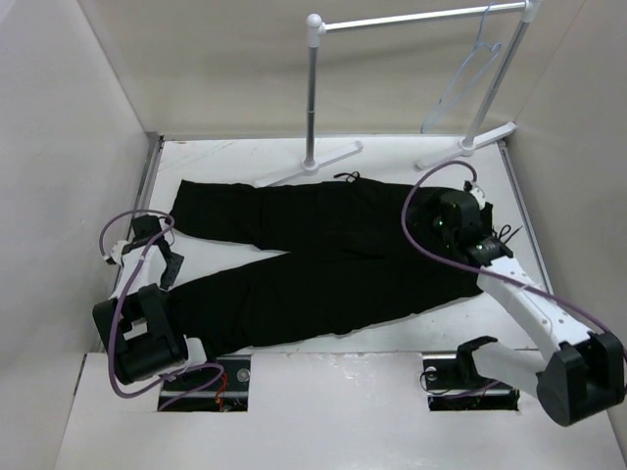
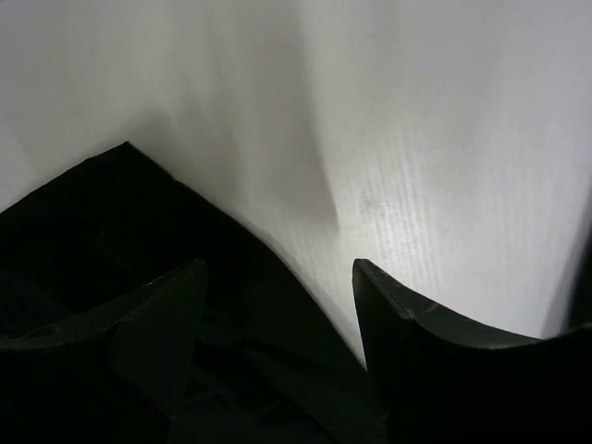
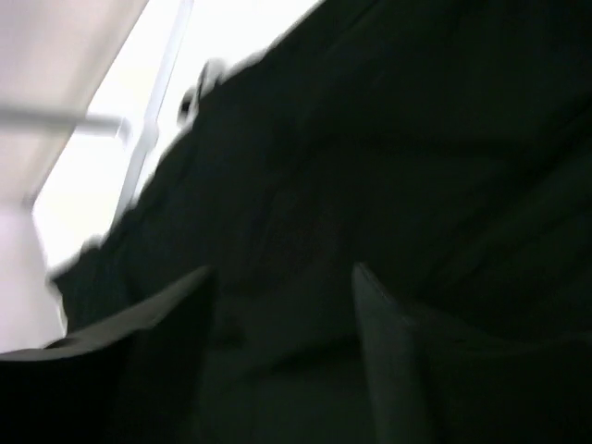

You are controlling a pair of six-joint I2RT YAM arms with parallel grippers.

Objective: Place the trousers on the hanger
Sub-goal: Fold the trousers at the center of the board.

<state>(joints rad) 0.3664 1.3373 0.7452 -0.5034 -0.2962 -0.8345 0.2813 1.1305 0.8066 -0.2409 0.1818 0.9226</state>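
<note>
The black trousers [image 1: 323, 259] lie flat across the white table [image 1: 392, 338], legs to the left and waist to the right. My left gripper [image 1: 167, 257] is open and low at the cuff of the near leg. In the left wrist view its fingers [image 2: 176, 319] straddle the edge of the fabric [image 2: 111, 240]. My right gripper [image 1: 439, 217] is open over the waist end. The blurred right wrist view shows dark cloth [image 3: 370, 139] between its fingers [image 3: 388, 342]. The pale wire hanger [image 1: 472, 73] hangs from the rack's bar at the back right, away from both grippers.
The white tubular garment rack [image 1: 313, 98] stands at the back, with its feet [image 1: 328, 162] close to the trousers' far edge. Side walls close in the table on the left and right. Two floor openings with cables [image 1: 211, 377] lie by the arm bases.
</note>
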